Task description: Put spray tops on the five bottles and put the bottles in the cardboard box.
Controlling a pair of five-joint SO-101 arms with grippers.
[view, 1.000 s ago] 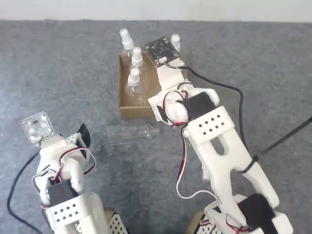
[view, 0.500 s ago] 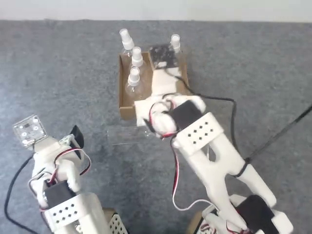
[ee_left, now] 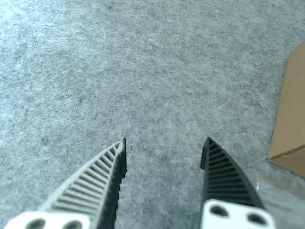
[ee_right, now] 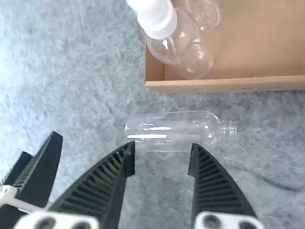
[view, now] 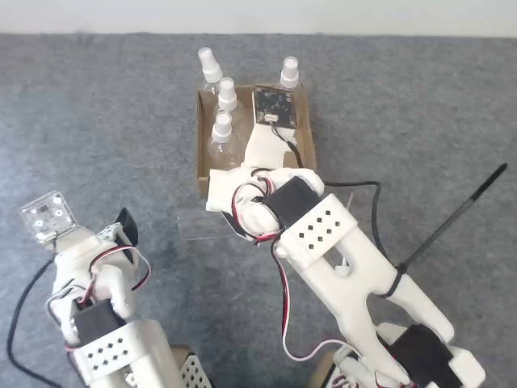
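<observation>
A clear bottle (ee_right: 178,130) with an open neck and no spray top lies on its side on the grey carpet, just in front of the cardboard box (ee_right: 224,57). My right gripper (ee_right: 162,150) hangs open directly over the bottle's base end, one finger on each side. In the high view the right arm (view: 311,222) covers the neck end of this bottle (view: 198,224). Several bottles with white spray tops (view: 220,129) stand in the box (view: 203,174). My left gripper (ee_left: 164,145) is open over bare carpet to the left of the bottle, and it is also seen in the high view (view: 125,226).
A corner of the box (ee_left: 290,119) edges into the left wrist view. A dark finger of the left gripper (ee_right: 28,176) appears in the right wrist view, close beside the lying bottle. A black cable (view: 452,222) runs at the right. Open carpet lies to the left and right.
The right arm has swung from over the box back and leftward, over the lying bottle. The left arm shifted slightly left at first, then stayed put.
</observation>
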